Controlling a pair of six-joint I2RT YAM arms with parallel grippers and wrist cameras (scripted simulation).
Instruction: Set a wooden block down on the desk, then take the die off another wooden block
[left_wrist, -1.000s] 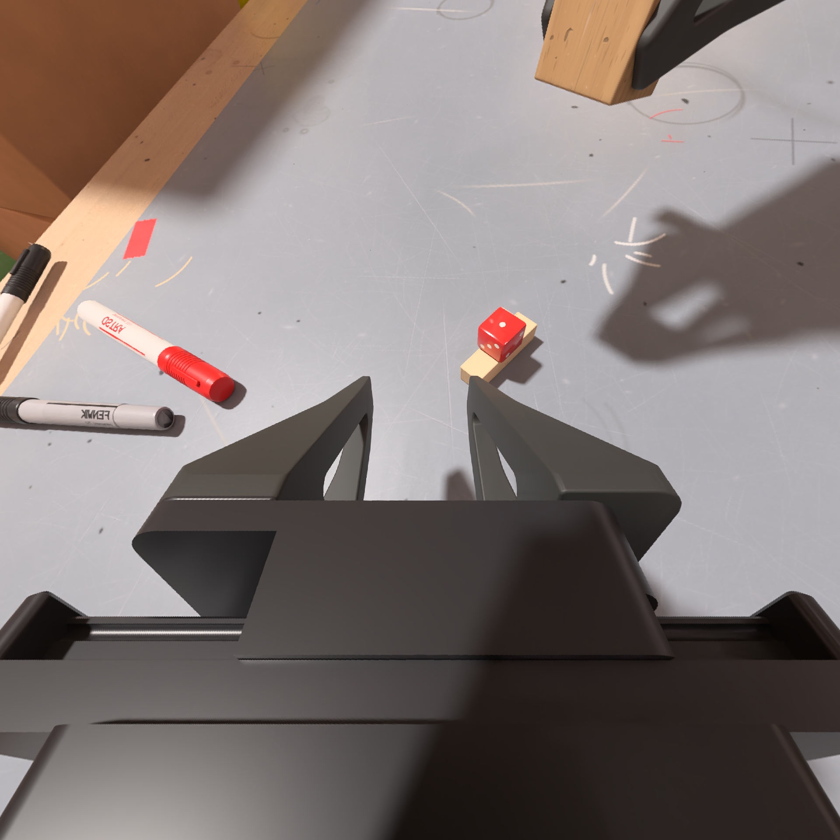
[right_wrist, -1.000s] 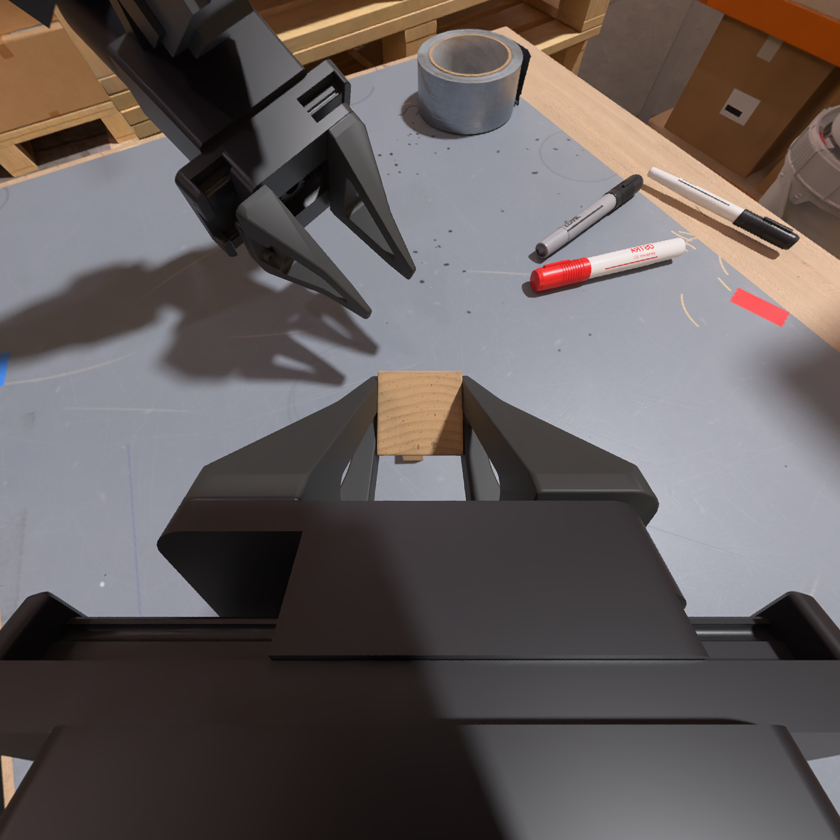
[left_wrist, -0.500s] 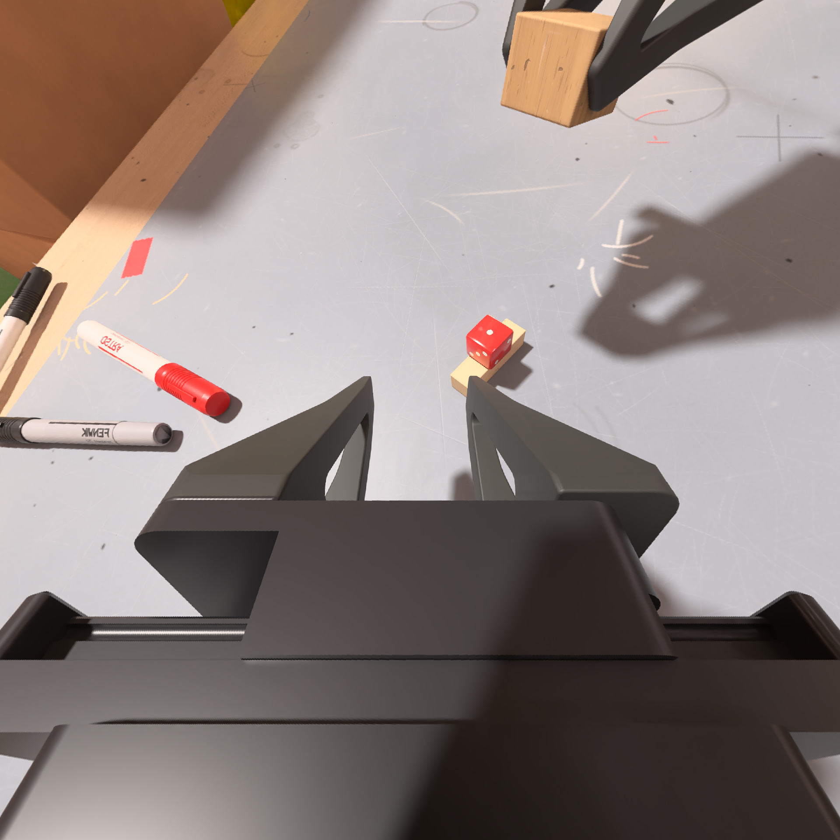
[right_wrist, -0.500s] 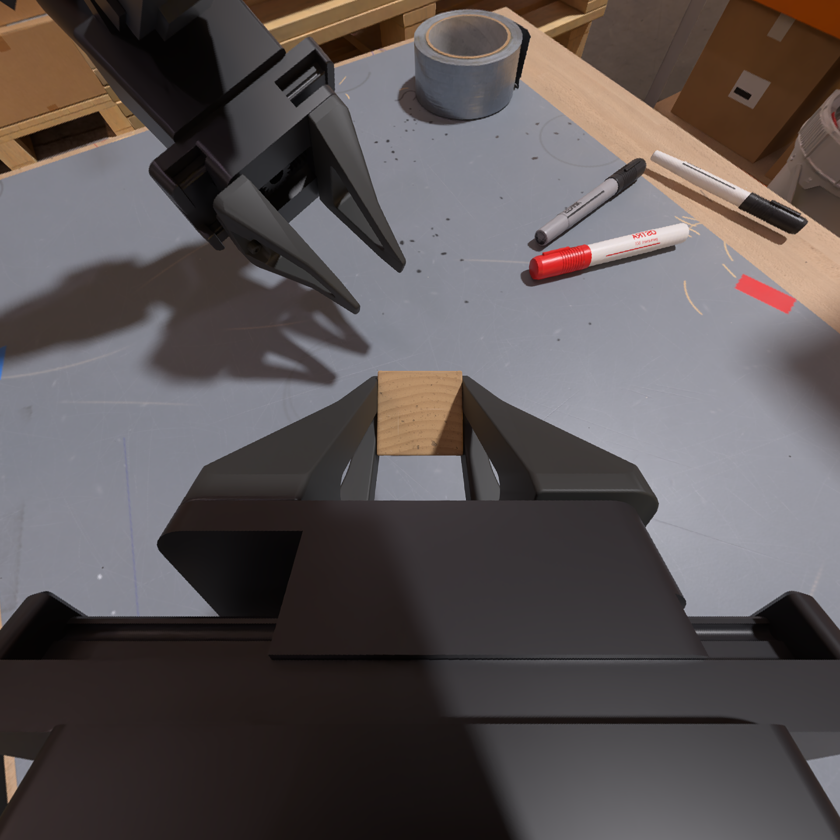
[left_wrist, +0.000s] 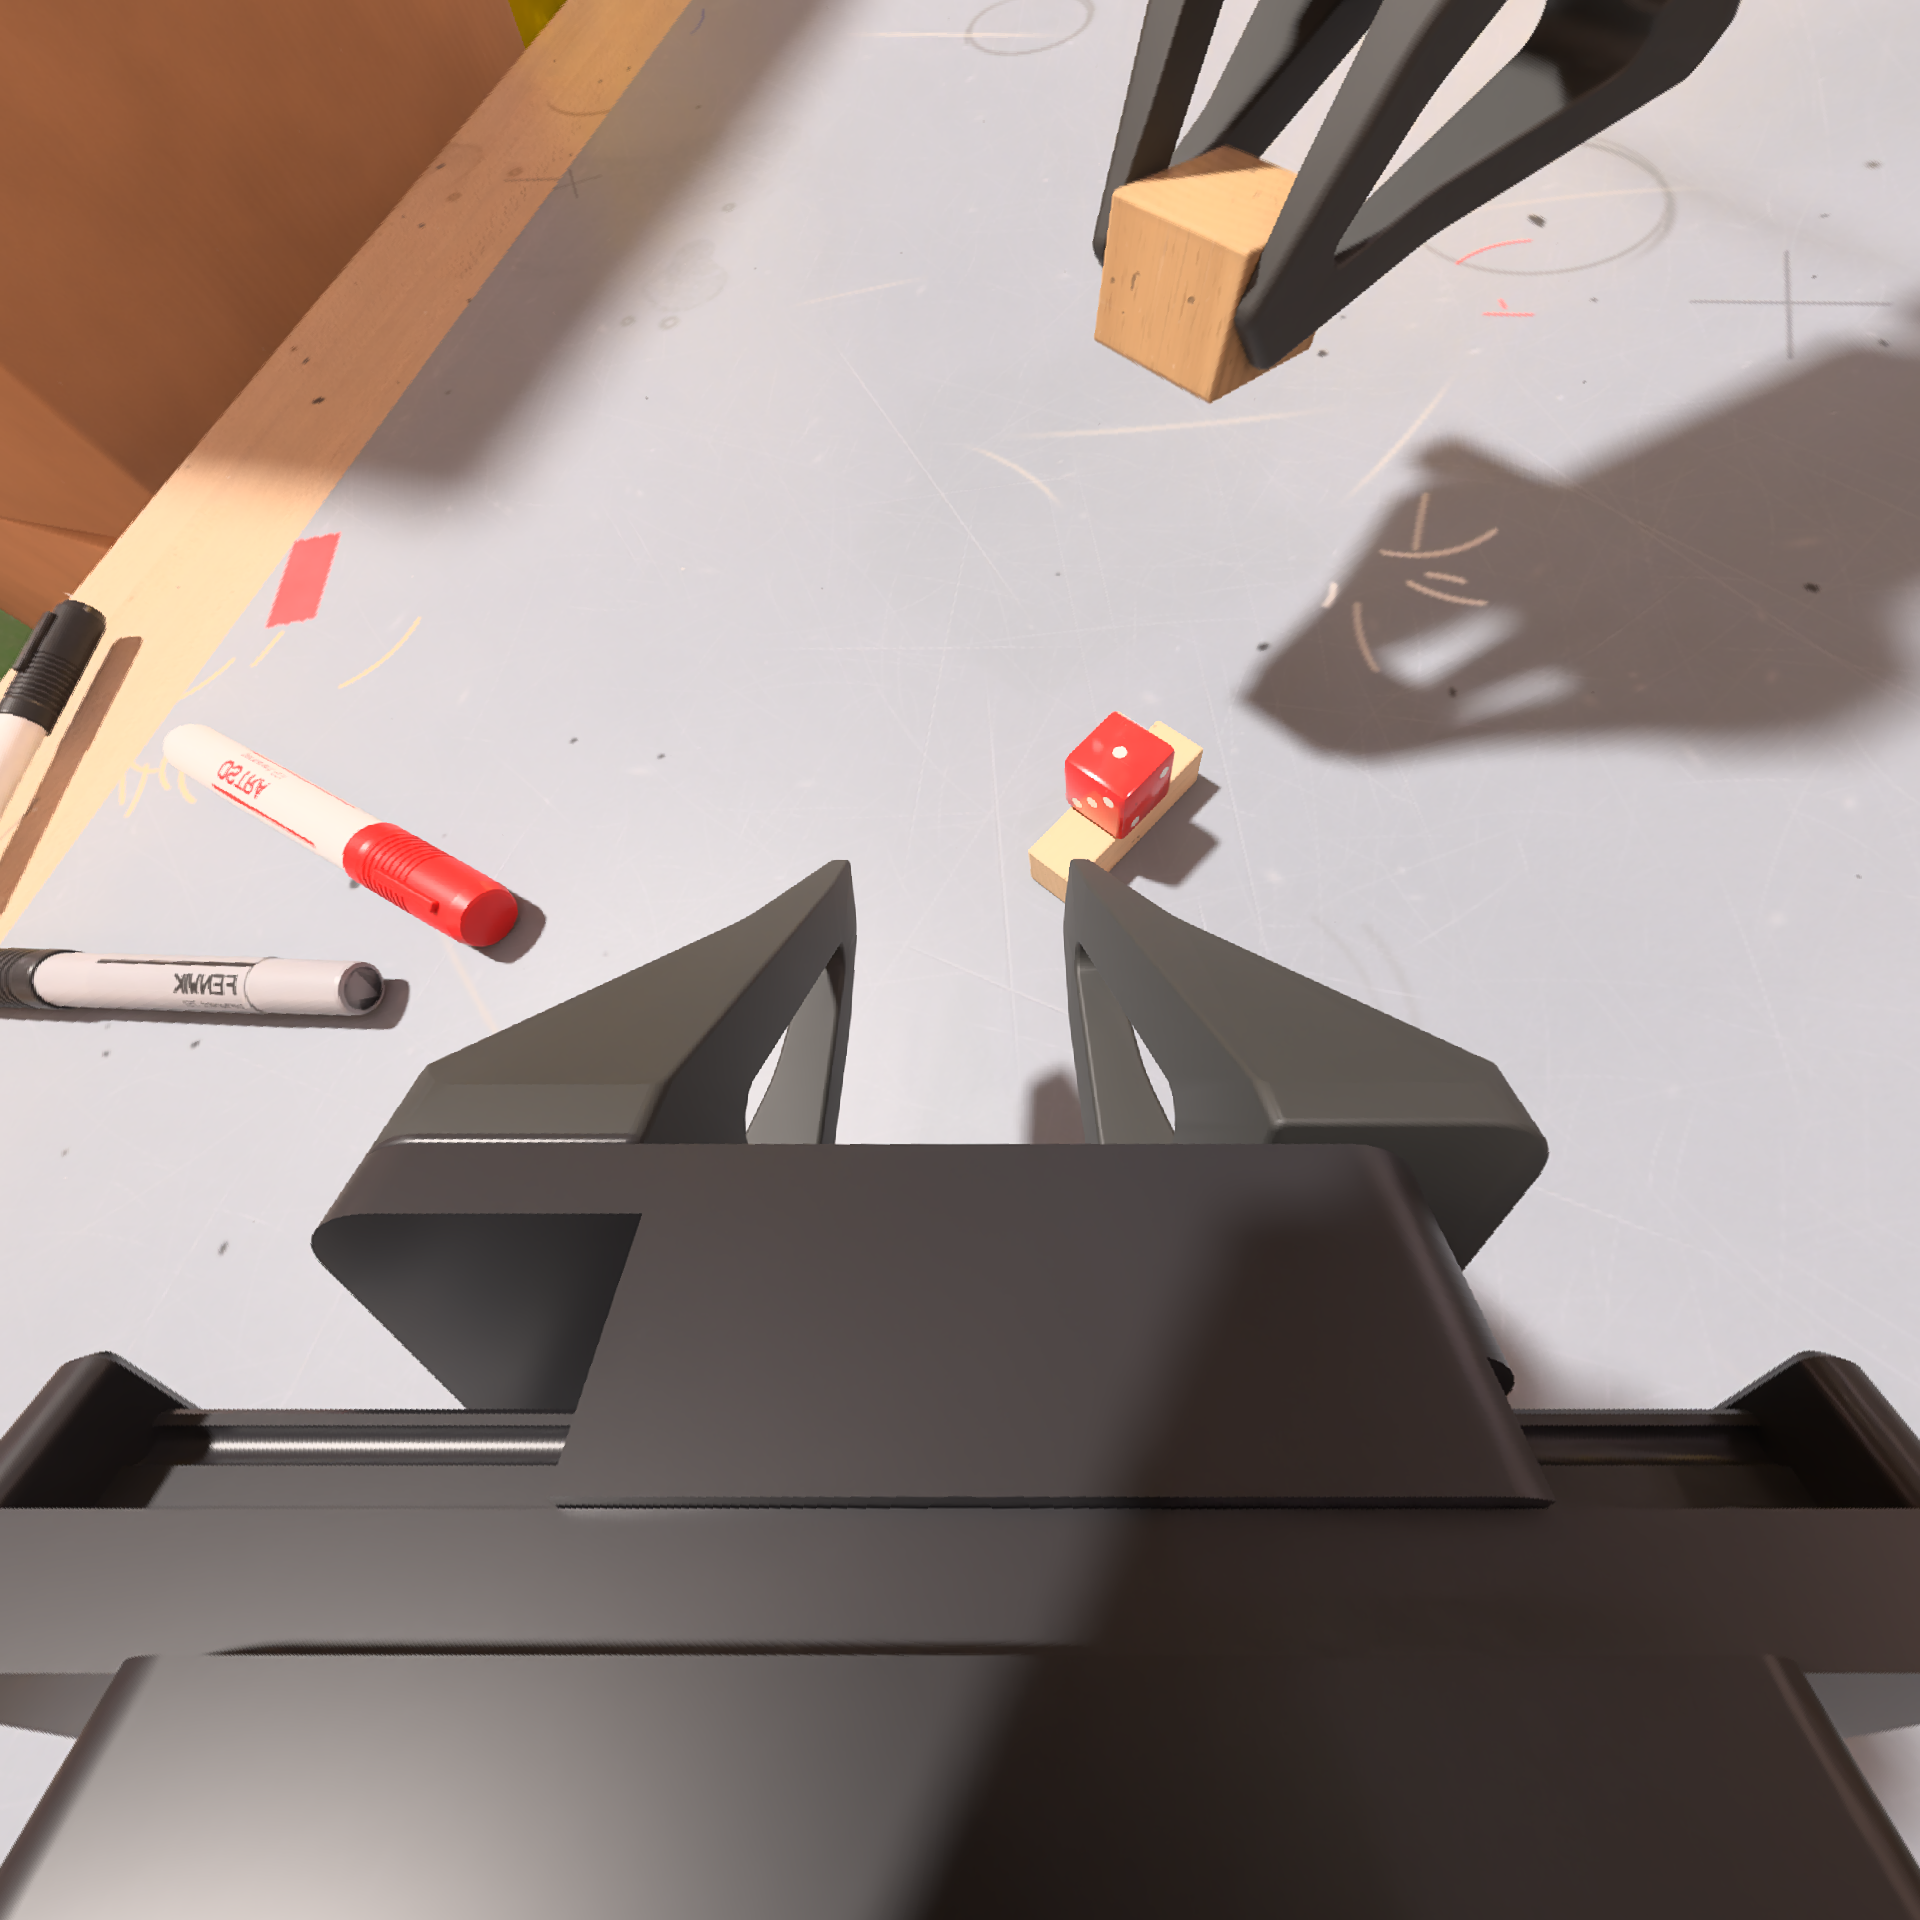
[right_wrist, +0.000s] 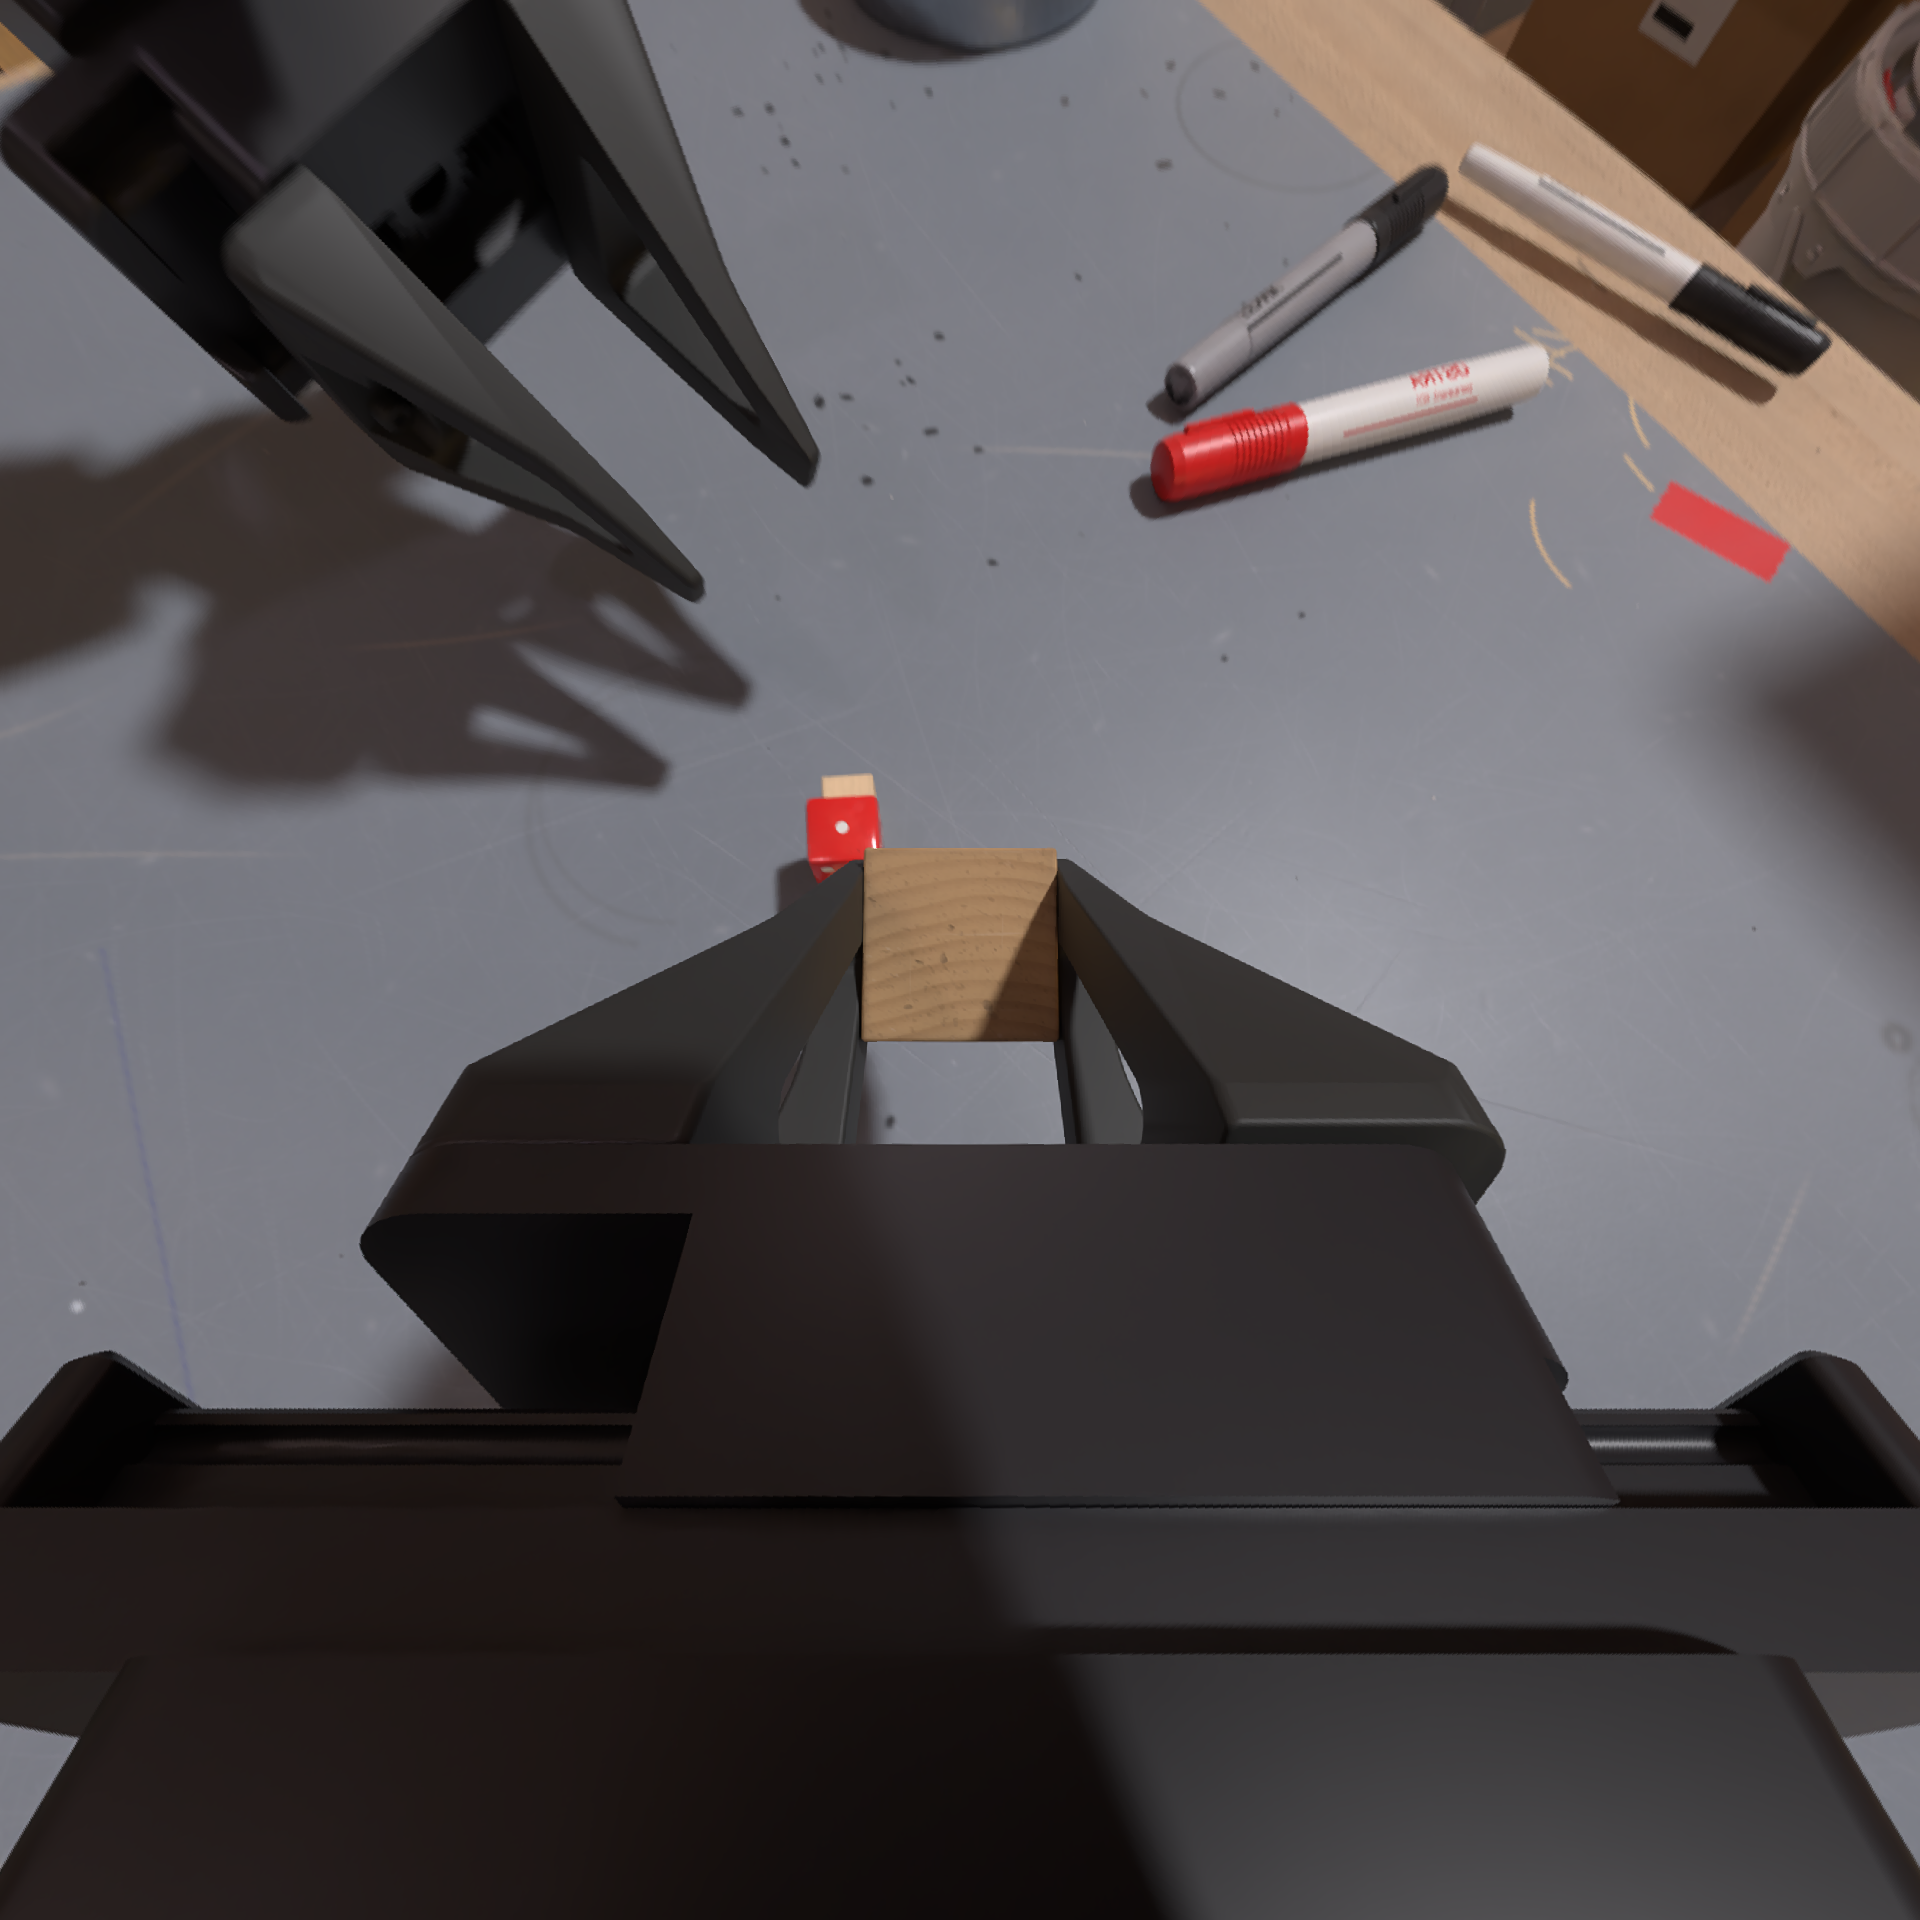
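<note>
A red die (left_wrist: 1118, 774) sits on a small flat wooden block (left_wrist: 1062, 854) on the grey desk. My left gripper (left_wrist: 958, 883) is open and empty, hanging above the desk just short of that block. My right gripper (right_wrist: 958, 868) is shut on a wooden cube (right_wrist: 958, 940) and holds it above the desk. In the left wrist view the cube (left_wrist: 1179, 275) hangs at the top between the right gripper's fingers (left_wrist: 1299, 301). In the right wrist view the die (right_wrist: 837, 834) and the flat block's end (right_wrist: 848, 785) peek out beside the cube; the left gripper (right_wrist: 753, 530) is at upper left.
A red-capped marker (left_wrist: 343, 836) and a grey marker (left_wrist: 197, 984) lie left of my left gripper, a black-capped marker (left_wrist: 36, 681) on the wooden edge strip (left_wrist: 312, 364). A red tape patch (left_wrist: 303, 579) marks the desk. A grey tape roll (right_wrist: 966, 16) stands at the far end.
The right gripper has come down and nearer with the cube, closing on the die and flat block. In the right wrist view the die has come into sight. The left gripper stays open.
</note>
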